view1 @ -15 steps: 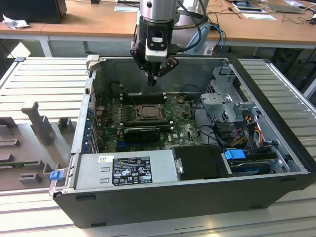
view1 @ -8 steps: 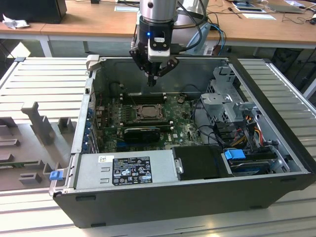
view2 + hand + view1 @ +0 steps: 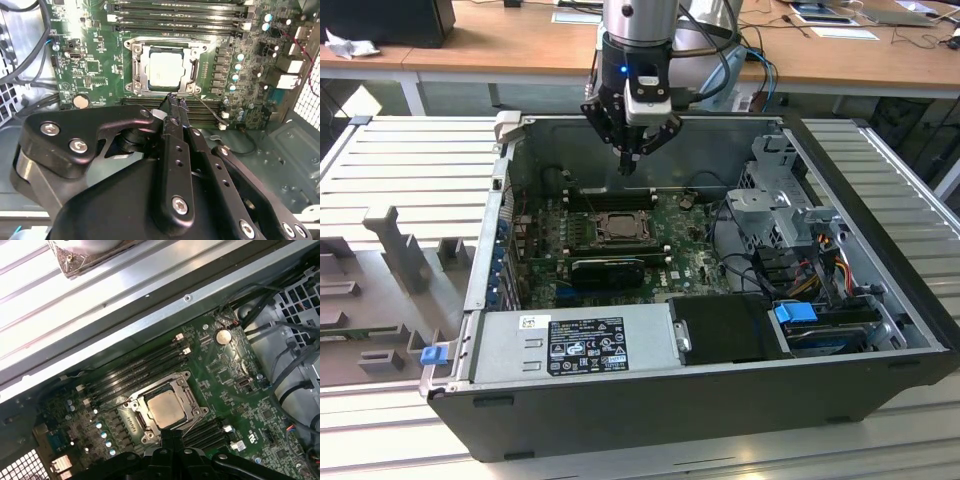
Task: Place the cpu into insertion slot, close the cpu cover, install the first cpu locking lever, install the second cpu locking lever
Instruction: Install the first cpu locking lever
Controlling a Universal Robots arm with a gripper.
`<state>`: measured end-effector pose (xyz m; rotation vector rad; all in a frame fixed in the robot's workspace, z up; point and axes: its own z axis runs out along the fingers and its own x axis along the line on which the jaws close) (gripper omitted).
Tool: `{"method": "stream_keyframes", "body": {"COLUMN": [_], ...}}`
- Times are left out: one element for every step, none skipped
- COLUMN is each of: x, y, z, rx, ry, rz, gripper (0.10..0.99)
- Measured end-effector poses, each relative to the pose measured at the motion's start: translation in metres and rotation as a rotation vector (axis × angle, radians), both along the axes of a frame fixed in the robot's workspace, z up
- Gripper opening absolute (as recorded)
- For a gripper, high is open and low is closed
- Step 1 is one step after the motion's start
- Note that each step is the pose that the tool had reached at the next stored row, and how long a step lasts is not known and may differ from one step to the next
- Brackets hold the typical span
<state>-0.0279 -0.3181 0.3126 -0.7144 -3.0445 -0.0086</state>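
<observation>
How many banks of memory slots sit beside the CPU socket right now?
2. The far bank lies beyond the cpu from the gripper. The near bank lies on the gripper's side, partly hidden behind it.

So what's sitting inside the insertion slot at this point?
The cpu lies flat inside the insertion slot, pale metal top facing up. Whatever lies beneath it is covered by the chip, and the tool hides part of the slot's rim in both wrist views.
</observation>
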Motion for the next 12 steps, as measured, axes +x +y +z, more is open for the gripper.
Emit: {"method": "stream_keyframes", "body": {"x": [0.0000, 0.0000, 0.0000, 0.0000, 0.0000, 0.0000, 0.0000, 0.0000, 0.0000, 0.0000, 0.0000, 0.0000], "y": [0.0000, 0.0000, 0.0000, 0.0000, 0.0000, 0.0000, 0.0000, 0.0000, 0.0000, 0.0000, 0.0000, 0.0000], "z": [0.0000, 0.0000, 0.0000, 0.0000, 0.0000, 0.0000, 0.0000, -0.0001, -0.0001, -0.0001, -0.0001, -0.0001], "rx": [0.000, 0.000, 0.000, 0.000, 0.000, 0.000, 0.000, 0.000, 0.000, 0.000, 0.000, 0.000], "ry": [-0.0001, 0.0000, 0.0000, 0.0000, 0.0000, -0.0001, -0.0004, -0.0030, -0.0046, -0.0060, -0.0075, -0.0078], "rz": [0.009, 0.017, 0.030, 0.040, 0.059, 0.099, 0.123, 0.150, 0.171, 0.191, 0.207, 0.219], "gripper": [0.106, 0.106, 0.106, 0.106, 0.106, 0.106, 0.106, 0.106, 0.106, 0.106, 0.106, 0.106]}}
